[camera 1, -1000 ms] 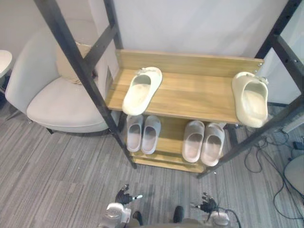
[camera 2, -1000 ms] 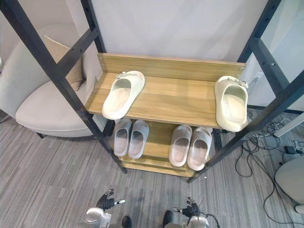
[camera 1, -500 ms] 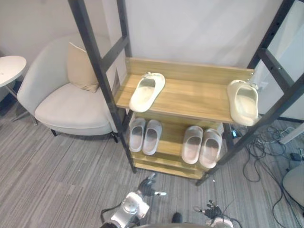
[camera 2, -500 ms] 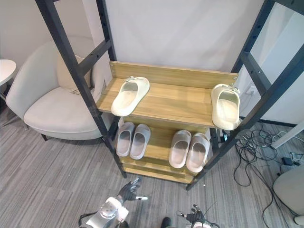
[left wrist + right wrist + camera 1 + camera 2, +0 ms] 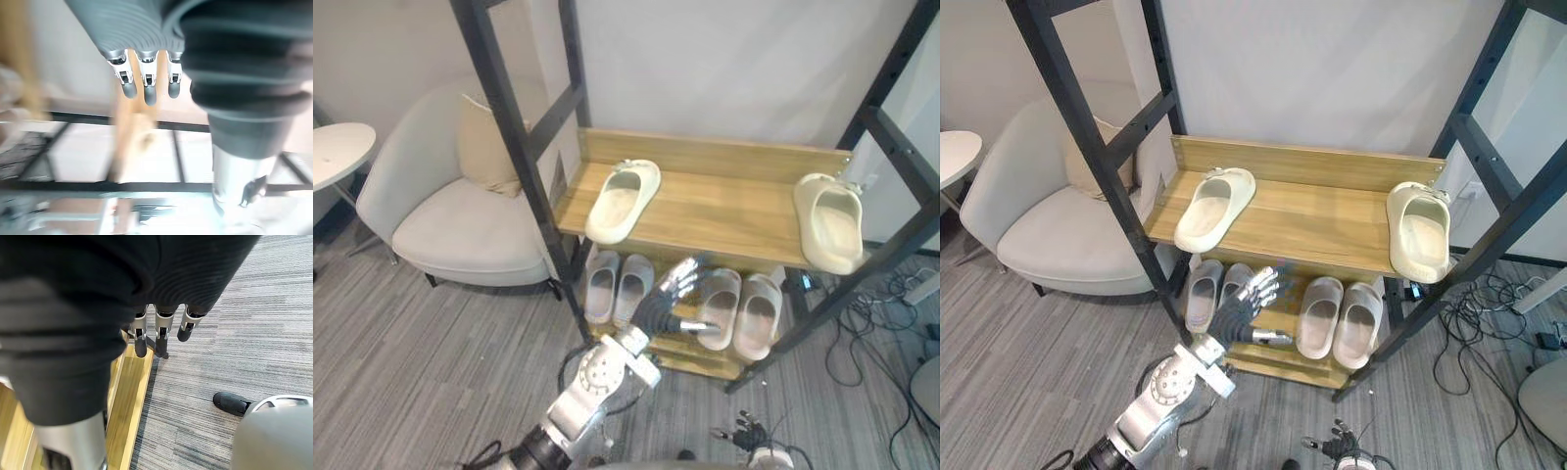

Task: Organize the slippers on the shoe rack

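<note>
Holding nothing, left hand (image 5: 656, 308), right hand (image 5: 744, 431) both open-fingered, two cream slippers (image 5: 624, 200) on top shelf (image 5: 724, 201), four grey slippers (image 5: 759, 315) below

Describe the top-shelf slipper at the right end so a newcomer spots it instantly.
Find the black-framed shoe rack with wooden shelves and look at its upper shelf. The cream slipper lies alone at that shelf's right end. Its mate sits at the left end, and the greyer slippers below stand in pairs.
</note>
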`<state>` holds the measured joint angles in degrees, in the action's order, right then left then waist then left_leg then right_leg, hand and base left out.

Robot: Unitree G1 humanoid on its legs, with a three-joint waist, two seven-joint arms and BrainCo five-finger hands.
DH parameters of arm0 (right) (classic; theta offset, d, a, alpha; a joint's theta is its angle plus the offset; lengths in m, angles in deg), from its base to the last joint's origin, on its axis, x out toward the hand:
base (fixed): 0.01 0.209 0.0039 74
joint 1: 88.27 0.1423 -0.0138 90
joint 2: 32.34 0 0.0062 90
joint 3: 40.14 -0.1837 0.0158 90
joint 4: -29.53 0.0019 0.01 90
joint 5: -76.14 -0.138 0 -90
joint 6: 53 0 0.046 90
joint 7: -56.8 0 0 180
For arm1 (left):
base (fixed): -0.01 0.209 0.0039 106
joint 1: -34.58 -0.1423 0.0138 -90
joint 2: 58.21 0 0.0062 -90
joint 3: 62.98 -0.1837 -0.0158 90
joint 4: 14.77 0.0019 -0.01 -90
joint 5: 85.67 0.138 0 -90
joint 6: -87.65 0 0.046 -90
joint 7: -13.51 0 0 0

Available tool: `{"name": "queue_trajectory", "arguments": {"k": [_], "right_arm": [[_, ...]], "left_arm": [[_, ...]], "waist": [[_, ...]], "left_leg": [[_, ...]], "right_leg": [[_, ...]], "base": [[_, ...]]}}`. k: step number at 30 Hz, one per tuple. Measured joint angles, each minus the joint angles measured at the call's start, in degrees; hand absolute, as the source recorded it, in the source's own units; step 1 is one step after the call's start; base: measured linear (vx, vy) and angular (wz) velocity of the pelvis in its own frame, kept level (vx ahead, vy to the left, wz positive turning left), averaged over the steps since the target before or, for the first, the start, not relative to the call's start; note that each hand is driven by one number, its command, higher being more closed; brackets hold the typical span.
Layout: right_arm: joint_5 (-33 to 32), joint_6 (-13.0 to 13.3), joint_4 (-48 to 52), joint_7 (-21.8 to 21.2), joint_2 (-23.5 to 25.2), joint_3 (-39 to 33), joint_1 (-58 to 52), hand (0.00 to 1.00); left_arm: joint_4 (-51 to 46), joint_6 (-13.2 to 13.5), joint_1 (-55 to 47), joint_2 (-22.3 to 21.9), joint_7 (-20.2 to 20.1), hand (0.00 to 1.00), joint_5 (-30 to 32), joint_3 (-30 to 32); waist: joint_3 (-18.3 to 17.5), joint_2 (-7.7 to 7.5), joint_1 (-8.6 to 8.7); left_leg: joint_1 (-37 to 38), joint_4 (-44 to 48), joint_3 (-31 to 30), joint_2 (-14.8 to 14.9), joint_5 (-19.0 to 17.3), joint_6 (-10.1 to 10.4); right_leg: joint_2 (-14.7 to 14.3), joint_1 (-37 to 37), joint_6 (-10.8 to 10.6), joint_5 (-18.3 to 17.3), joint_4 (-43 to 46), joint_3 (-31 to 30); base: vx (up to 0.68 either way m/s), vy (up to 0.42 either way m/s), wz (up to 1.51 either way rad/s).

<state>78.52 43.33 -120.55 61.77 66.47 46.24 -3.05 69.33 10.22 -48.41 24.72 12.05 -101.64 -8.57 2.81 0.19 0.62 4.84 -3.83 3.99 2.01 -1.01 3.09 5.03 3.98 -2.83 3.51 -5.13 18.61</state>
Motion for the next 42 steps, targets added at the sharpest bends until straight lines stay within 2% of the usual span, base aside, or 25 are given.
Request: {"name": "queue_trajectory", "arguments": {"k": [9,14,18,21,26,32,42], "right_arm": [[0.42,-0.06,0.01,-0.48,-0.51,1.58,0.00,0.00],[1.58,-0.22,0.10,-0.70,-0.67,1.54,0.19,0.00],[2.10,-0.39,0.16,-1.31,-0.66,1.47,0.19,0.00],[2.10,-0.62,0.24,-1.70,-0.62,1.22,0.12,0.00],[2.11,-0.64,0.44,-2.32,-0.12,-0.76,-0.57,0.00],[2.10,-0.64,0.61,-2.73,-0.07,-1.93,-1.47,0.00],[2.03,-0.57,0.65,-3.24,0.04,-2.90,-2.07,0.00]], "left_arm": [[2.20,1.07,8.50,0.49,6.27,0.00,0.67,9.32],[9.62,1.09,15.51,3.01,10.22,0.00,3.39,18.19],[14.93,0.98,20.16,5.97,11.99,0.00,4.79,21.64],[19.04,0.70,23.41,8.36,13.63,0.00,6.56,23.82],[26.72,-0.48,28.70,14.00,14.97,0.00,11.39,27.03],[32.14,-1.70,30.58,17.89,15.04,0.00,12.31,28.29],[37.91,-3.27,33.32,19.01,13.34,0.00,17.26,28.92]], "waist": [[-0.17,-0.45,0.46],[-0.17,-0.46,1.18],[-0.12,-0.78,2.35],[-0.08,-0.83,2.57],[-0.01,-0.91,3.26],[0.63,-0.78,3.24],[1.58,-0.59,3.50]], "left_leg": [[0.09,-0.15,0.31,0.09,0.00,0.01],[0.08,-0.86,1.74,0.22,0.00,0.02],[-0.24,-1.05,2.30,0.21,-0.09,-0.01],[-0.61,-1.05,3.43,0.16,-0.28,-0.21],[-0.74,-0.84,4.65,0.01,-0.79,-0.38],[-0.90,-0.80,6.23,-0.06,-1.23,-0.48],[-1.04,-0.54,6.46,-0.45,-1.30,-0.49]], "right_leg": [[-0.05,-0.18,-0.05,-0.04,-0.37,-0.33],[-0.27,-1.20,-0.03,0.11,-0.37,-1.50],[-0.31,-1.95,-0.06,0.16,-0.37,-2.00],[-0.37,-2.96,-0.11,0.45,-0.37,-3.21],[-0.36,-3.71,-0.17,0.70,-0.40,-4.48],[-0.38,-4.69,-0.35,1.01,-0.41,-6.41],[-0.37,-5.01,-0.24,1.17,-0.37,-6.93]], "base": [[0.00,0.000,-0.01],[0.01,0.002,-0.13],[0.03,0.001,-0.09],[0.01,0.009,-0.21],[-0.01,0.006,-0.14],[-0.02,0.004,-0.15],[-0.01,-0.005,-0.02]]}}
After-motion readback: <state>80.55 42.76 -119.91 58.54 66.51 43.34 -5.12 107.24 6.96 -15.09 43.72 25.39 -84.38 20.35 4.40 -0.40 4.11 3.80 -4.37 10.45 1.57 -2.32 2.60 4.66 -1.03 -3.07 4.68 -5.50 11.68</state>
